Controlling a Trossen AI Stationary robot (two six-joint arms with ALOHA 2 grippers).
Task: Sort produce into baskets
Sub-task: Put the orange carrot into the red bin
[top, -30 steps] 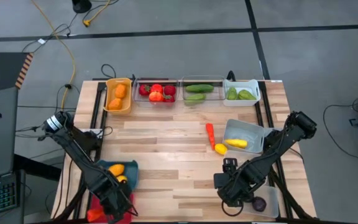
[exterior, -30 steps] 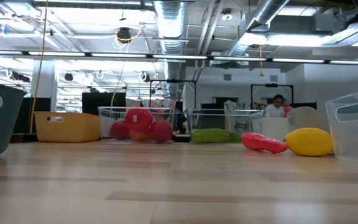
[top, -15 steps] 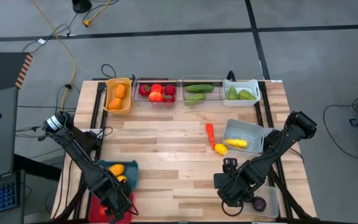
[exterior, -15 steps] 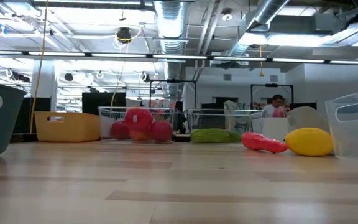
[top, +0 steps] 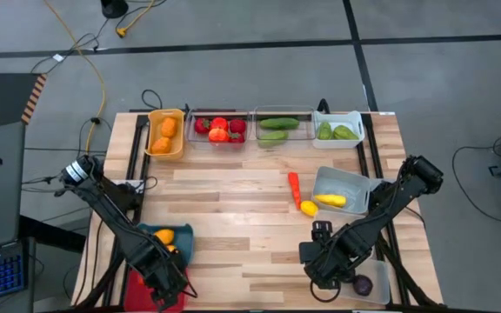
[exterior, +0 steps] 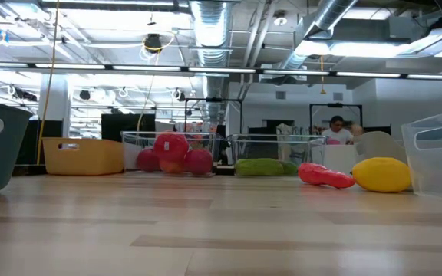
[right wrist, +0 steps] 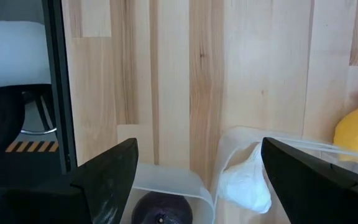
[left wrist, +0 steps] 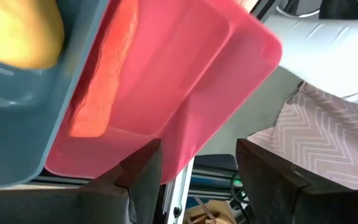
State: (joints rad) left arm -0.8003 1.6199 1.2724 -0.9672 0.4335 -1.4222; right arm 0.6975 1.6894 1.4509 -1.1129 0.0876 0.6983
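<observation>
My left gripper (top: 163, 289) hangs open over the red bin (left wrist: 229, 68) at the table's near left corner, its fingers clear of the rim. An orange-red piece (left wrist: 98, 81) lies inside that bin. Beside it, the teal bin (top: 179, 236) holds yellow-orange produce (top: 163, 236). My right gripper (right wrist: 197, 186) stands open above a clear bin (top: 374, 276) at the near right, which holds a dark purple piece (right wrist: 160, 208). A red pepper (top: 294, 185) and a yellow lemon (top: 308, 208) lie loose on the table.
Along the far edge stand an orange-yellow bin (top: 165, 132), a clear bin of red fruit (top: 219, 129), a clear bin of green pieces (top: 277, 128) and a white bin (top: 338, 129). A clear bin (top: 344, 184) with a yellow piece sits right of centre. Bare wood lies mid-table.
The orange piece that showed by my left gripper, at the red bin's near left end, now lies farther up in that bin. My right arm has kept still.
</observation>
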